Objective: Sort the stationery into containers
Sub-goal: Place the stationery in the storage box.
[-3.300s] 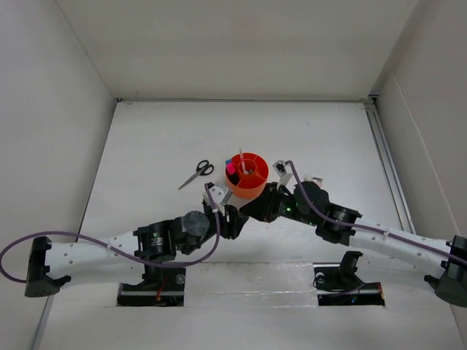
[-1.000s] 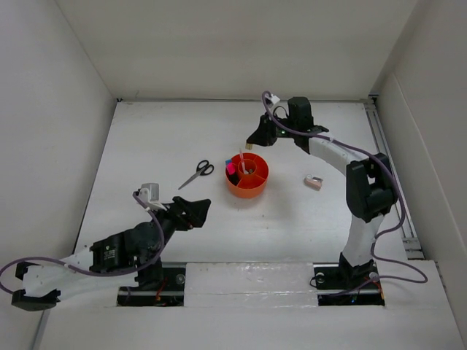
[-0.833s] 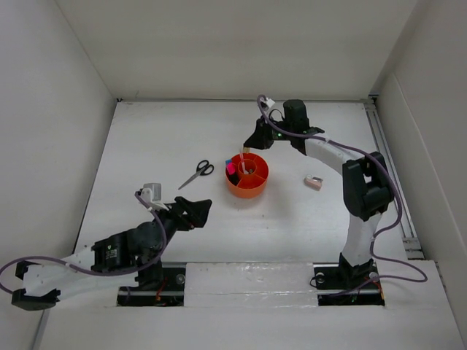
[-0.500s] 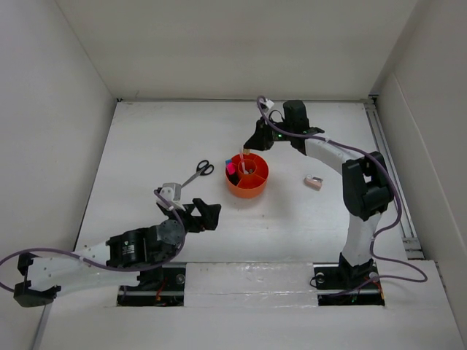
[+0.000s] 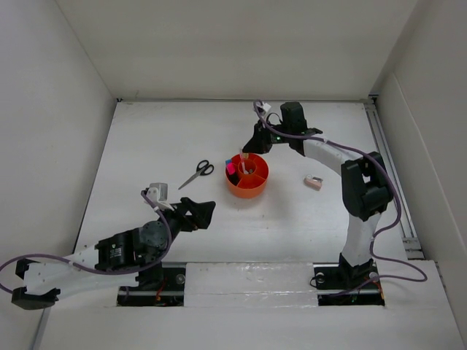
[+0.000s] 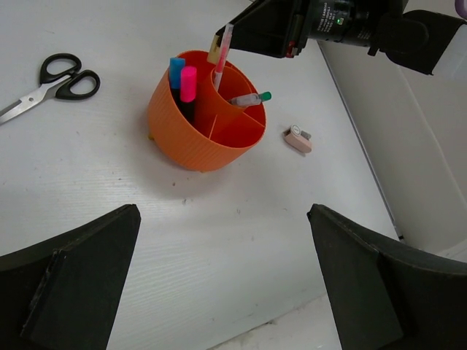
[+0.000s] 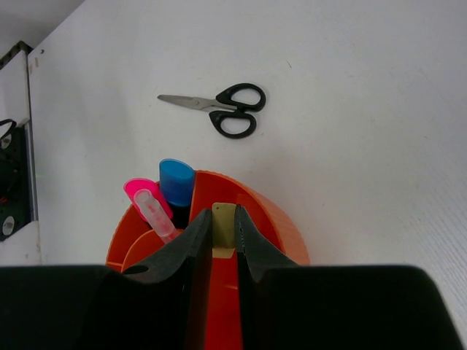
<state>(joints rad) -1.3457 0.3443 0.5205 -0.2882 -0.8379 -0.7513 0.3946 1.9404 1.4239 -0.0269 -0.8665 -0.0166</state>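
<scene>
Right wrist view: right pincer point(image 7: 222, 214) pinches a small tan rectangular eraser point(image 7: 223, 230), long axis pointing downward, directly over the far rim of the round orange plastic organizer point(image 7: 281, 230), mid-surface point(image 7: 379, 80). Left pincer point(image 6: 225, 219) spread, well apart, toward the near edge.

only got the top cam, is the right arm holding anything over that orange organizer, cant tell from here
observer: Yes. The right wrist view shows a tan eraser pinched between the right fingers, over the organizer.
operator: ok and whats in there besides the pink and blue bits
observer: The left wrist view shows a pen with a green cap lying tilted in one compartment.
</scene>
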